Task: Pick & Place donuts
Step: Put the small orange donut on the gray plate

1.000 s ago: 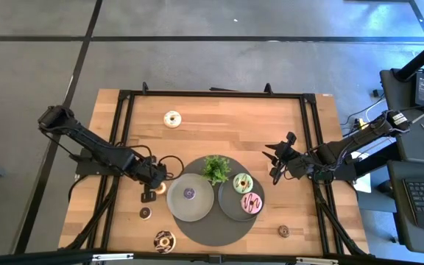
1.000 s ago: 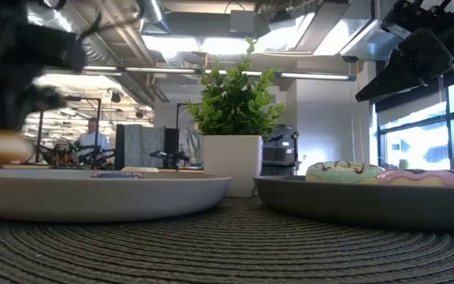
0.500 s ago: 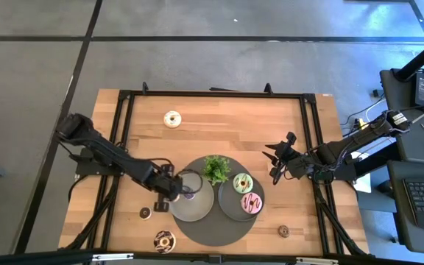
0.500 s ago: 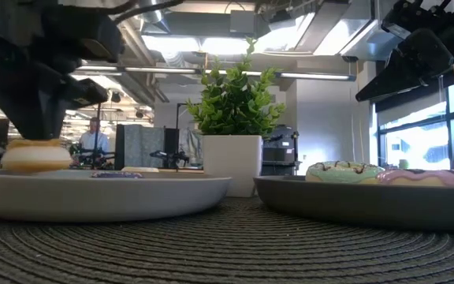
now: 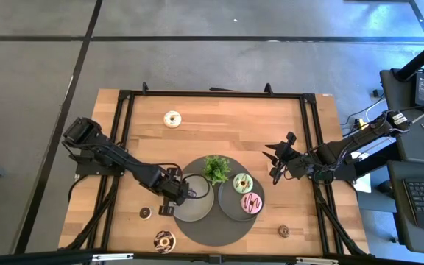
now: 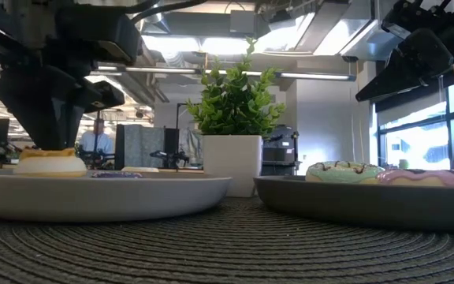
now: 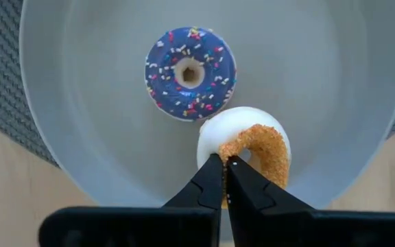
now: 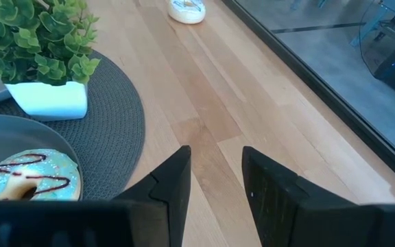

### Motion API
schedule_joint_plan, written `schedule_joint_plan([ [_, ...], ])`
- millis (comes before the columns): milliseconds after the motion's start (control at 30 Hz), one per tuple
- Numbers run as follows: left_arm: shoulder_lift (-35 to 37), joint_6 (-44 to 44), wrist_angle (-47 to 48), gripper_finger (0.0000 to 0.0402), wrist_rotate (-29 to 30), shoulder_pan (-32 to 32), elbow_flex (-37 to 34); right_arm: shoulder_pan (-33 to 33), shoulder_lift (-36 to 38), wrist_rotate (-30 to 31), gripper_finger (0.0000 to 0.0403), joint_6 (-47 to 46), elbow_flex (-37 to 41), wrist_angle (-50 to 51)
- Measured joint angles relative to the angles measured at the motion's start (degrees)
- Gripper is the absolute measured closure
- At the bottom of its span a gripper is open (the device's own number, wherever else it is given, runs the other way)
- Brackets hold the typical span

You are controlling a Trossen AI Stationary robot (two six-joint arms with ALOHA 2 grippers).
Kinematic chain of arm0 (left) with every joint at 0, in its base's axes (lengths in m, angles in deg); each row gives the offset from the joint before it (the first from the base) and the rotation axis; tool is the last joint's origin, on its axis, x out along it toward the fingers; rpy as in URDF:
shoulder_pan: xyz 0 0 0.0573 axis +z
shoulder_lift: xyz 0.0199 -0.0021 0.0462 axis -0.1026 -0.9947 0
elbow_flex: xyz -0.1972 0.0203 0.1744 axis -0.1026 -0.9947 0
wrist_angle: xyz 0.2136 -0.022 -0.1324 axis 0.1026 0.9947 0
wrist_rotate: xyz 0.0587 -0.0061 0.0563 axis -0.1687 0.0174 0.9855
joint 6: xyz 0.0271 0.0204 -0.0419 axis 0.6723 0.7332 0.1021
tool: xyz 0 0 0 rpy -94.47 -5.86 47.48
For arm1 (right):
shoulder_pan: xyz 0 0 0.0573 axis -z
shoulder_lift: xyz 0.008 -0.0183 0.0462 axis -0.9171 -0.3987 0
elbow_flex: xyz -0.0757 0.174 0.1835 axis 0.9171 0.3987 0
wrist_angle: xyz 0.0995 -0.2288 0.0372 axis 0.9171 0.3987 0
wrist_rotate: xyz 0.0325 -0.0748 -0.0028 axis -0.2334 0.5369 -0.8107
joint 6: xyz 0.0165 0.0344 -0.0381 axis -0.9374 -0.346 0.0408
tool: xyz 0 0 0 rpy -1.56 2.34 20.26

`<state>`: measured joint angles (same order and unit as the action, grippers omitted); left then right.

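My left gripper (image 7: 225, 180) pinches the white donut (image 7: 244, 148) on the grey plate (image 7: 81, 137), beside the purple donut (image 7: 190, 72). My right gripper (image 8: 216, 180) waits, spread.

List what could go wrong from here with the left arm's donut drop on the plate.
1. The left gripper is shut on the white and tan donut, which sits tilted against the purple sprinkled donut; on release it may tip onto it or nudge it.
2. The pinch is on the ring's edge only, so the donut might stick and lift as the fingers pull away.
3. It lies near the grey plate rim, so a bump could roll it off.
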<state>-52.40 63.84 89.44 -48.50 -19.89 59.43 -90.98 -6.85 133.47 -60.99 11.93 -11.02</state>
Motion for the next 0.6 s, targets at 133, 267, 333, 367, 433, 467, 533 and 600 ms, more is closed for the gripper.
schedule_joint_plan([
  [133, -0.11, 0.02, -1.11, 0.0397, -1.63, 0.00, 0.00, -0.01, 0.00, 0.00, 0.0269, 0.00, 0.00, 0.00],
  [267, -0.13, 0.02, -2.95, 0.0397, -1.60, 0.00, 0.00, -0.01, 0.00, -0.02, 0.0269, -0.02, 0.00, 0.00],
  [333, -0.13, 0.02, -3.92, 0.0397, -1.60, 0.00, 0.00, -0.01, 0.00, -0.02, 0.0269, -0.02, 0.00, 0.00],
  [367, -0.13, 0.02, -4.30, 0.0397, -1.60, 0.00, 0.00, -0.01, 0.00, -0.02, 0.0269, -0.02, 0.00, 0.00],
  [433, -0.13, 0.06, -5.12, 0.0398, -1.60, 0.00, 0.00, 0.00, 0.00, -0.03, 0.0269, -0.02, 0.00, 0.00],
  [467, -0.13, 0.41, -5.50, 0.0398, -1.60, 0.00, 0.00, -0.01, 0.00, -0.02, 0.0269, -0.02, 0.00, 0.00],
  [533, -0.13, 1.39, -6.54, 0.0398, -1.60, 0.00, 0.00, 0.00, 0.00, -0.04, 0.0269, -0.02, 0.00, 0.00],
  [600, -0.13, 2.10, -7.32, 0.0398, -1.60, 0.00, 0.00, -0.01, 0.00, -0.04, 0.0269, -0.02, 0.00, 0.00],
])
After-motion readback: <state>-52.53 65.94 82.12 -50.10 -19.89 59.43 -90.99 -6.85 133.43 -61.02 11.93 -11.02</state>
